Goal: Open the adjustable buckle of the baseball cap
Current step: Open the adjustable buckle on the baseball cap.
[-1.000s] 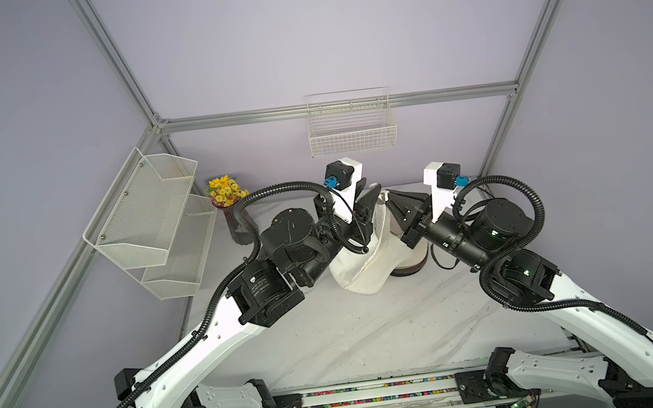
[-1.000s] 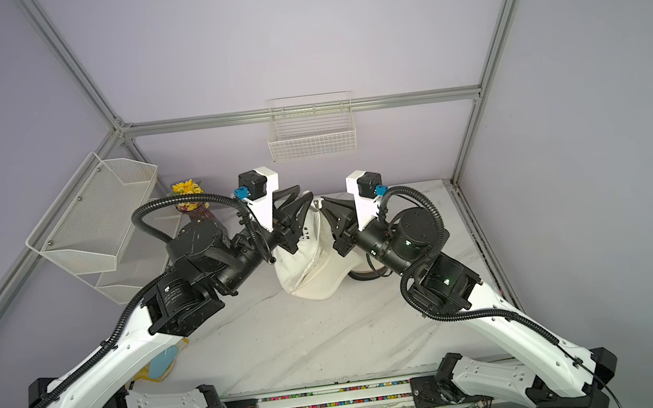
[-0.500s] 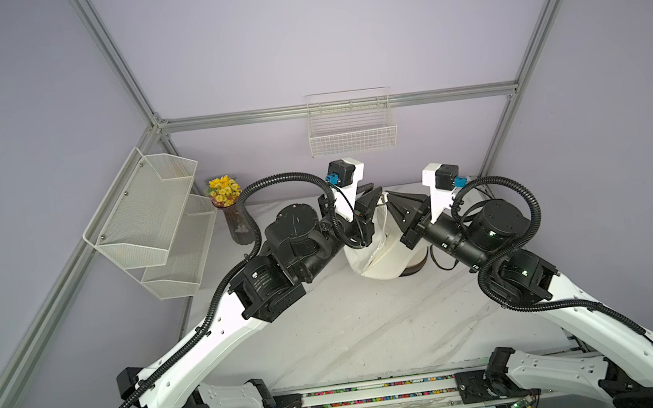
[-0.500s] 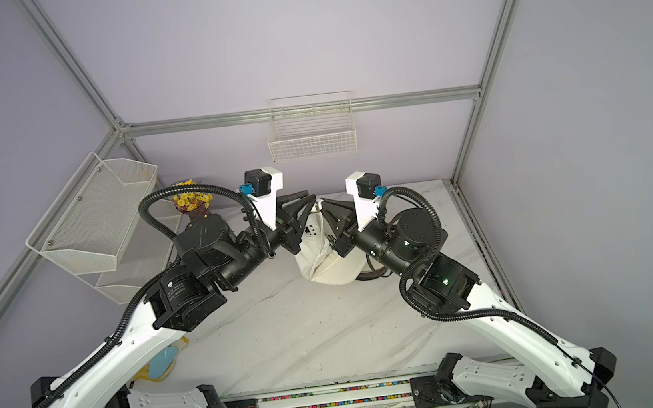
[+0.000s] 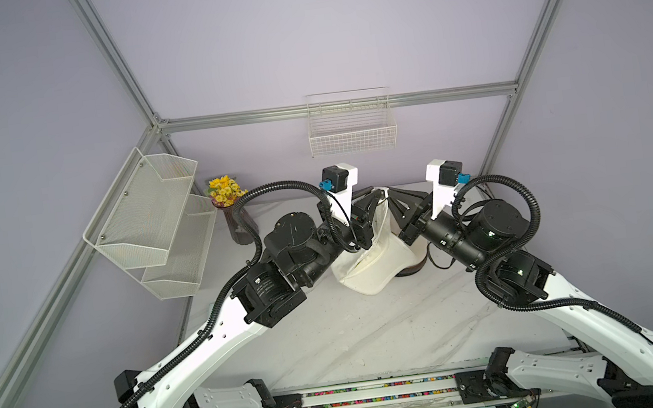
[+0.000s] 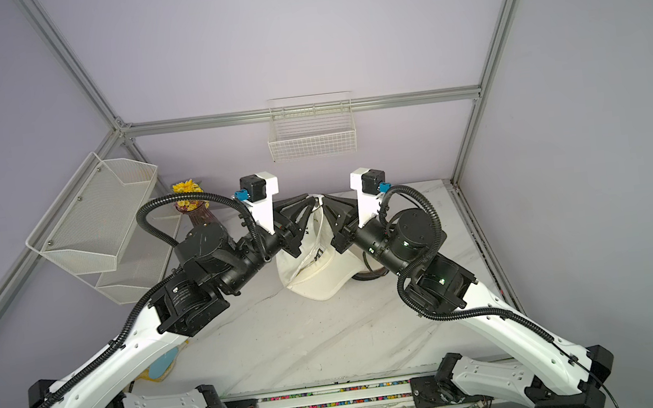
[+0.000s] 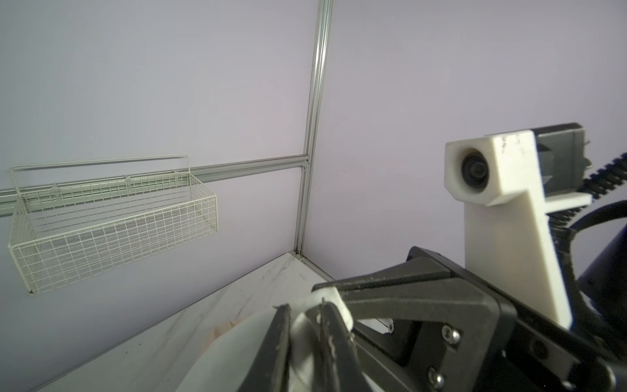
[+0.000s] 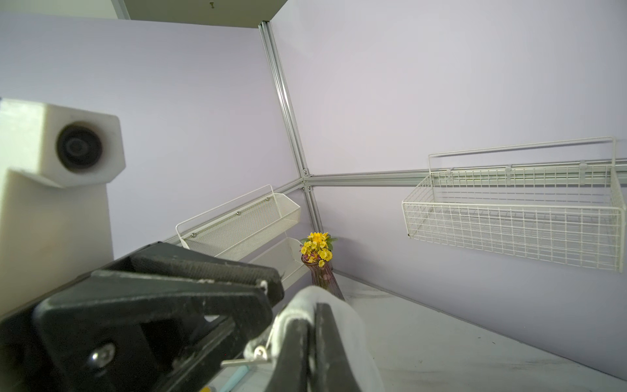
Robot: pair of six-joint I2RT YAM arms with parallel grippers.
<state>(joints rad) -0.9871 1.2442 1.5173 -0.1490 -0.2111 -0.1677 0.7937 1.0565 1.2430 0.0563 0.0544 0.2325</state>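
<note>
Cream fabric makes up the soft baseball cap (image 5: 374, 266), which is held up between the two arms over the far middle of the white marble-patterned tabletop (image 5: 373, 333). In both top views the cap (image 6: 320, 272) is seen hanging with its brim lowest and its rear edge uppermost, where the two black grippers meet. Whether the brim touches the tabletop cannot be told.

The left gripper (image 5: 377, 198) is closing on the cap's upper rear edge. In the left wrist view a fold of the pale fabric lies between its dark fingers (image 7: 281, 339), which are still slightly open. The right gripper (image 5: 394, 194) is clamped on the same edge just beside it, and in the right wrist view the fabric is wrapped over and gripped between its fingers (image 8: 325, 339). The tips of the two grippers are set very near each other.

A small silver metal buckle (image 8: 259, 353) is seen at the fabric's edge between the two grippers in the right wrist view. Whether it is undone cannot be told.

A dark brown round object (image 5: 414, 270) is partly hidden behind the cap on the table. A purple glass vase of yellow flowers (image 5: 237, 234) is placed in the far left corner. A white two-tier mesh shelf (image 5: 159, 215) is fixed to the left wall, and a white wire basket (image 5: 352, 135) is hung on the back wall.
</note>
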